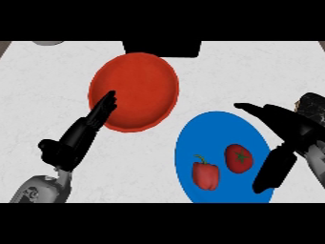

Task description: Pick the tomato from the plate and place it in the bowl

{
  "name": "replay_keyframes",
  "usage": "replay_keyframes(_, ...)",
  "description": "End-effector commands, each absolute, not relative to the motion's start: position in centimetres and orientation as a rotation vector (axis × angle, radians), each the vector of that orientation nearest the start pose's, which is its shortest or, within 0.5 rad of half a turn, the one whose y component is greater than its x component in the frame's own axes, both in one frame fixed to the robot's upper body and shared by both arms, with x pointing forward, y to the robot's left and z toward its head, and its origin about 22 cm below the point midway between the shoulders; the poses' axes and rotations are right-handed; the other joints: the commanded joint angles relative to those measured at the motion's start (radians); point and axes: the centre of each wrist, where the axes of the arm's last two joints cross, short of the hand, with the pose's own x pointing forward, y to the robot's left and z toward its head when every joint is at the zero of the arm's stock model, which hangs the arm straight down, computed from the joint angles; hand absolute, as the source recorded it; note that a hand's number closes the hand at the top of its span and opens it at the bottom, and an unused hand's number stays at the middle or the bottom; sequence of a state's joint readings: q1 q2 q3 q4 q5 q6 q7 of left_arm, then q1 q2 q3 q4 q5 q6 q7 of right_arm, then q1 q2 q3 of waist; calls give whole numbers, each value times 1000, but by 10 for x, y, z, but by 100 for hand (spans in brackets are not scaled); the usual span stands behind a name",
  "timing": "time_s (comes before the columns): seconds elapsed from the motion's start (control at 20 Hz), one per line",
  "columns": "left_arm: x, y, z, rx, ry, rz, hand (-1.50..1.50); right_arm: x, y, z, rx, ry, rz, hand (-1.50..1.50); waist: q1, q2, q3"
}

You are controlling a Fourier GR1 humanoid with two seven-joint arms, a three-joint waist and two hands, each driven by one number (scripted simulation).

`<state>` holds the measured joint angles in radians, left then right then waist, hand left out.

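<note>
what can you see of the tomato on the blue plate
The tomato is small, round and glossy red, with a dark green star-shaped calyx on top facing the camera. It looks whole and lies on the right half of the blue plate, just right of a red bell pepper, a narrow gap between them. The right hand hangs open beside it, its fingers hanging down just to the tomato's right, not touching it. Nothing holds it yet.

Left hand [80, 131] sits at eight o'clock, fingers straight, aimed toward one o'clock — right hand [286, 143] at four o'clock, fingers spread wide.
</note>
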<state>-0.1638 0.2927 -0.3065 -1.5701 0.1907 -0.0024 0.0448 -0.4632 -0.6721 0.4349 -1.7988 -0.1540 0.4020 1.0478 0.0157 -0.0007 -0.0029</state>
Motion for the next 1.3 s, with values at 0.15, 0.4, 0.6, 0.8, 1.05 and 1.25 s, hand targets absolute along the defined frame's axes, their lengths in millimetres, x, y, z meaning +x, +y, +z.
replay_keyframes(0.15, 267, 199, 35, -162, -1596, -380, 0, 284, -178, 179, -449, -670, 1188, -150, -9, 0, 1)
replay_keyframes(0.4, 271, 200, 29, -151, -1597, -381, 0, 272, -164, 153, -485, -692, 1214, -150, -14, 0, 2)
replay_keyframes(0.6, 262, 214, 40, -163, -1586, -372, 0, 251, -188, 150, -539, -734, 1201, -150, -20, -3, 3)
replay_keyframes(0.8, 257, 209, 36, -172, -1602, -364, 0, 247, -177, 155, -590, -775, 1189, -150, -17, -2, 2)
replay_keyframes(1.05, 249, 216, 37, -167, -1573, -391, 0, 258, -169, 127, -697, -779, 1189, -150, -8, -1, 3)
replay_keyframes(1.25, 264, 223, 48, -169, -1589, -384, 0, 262, -162, 109, -716, -746, 1184, -150, -9, 1, 3)
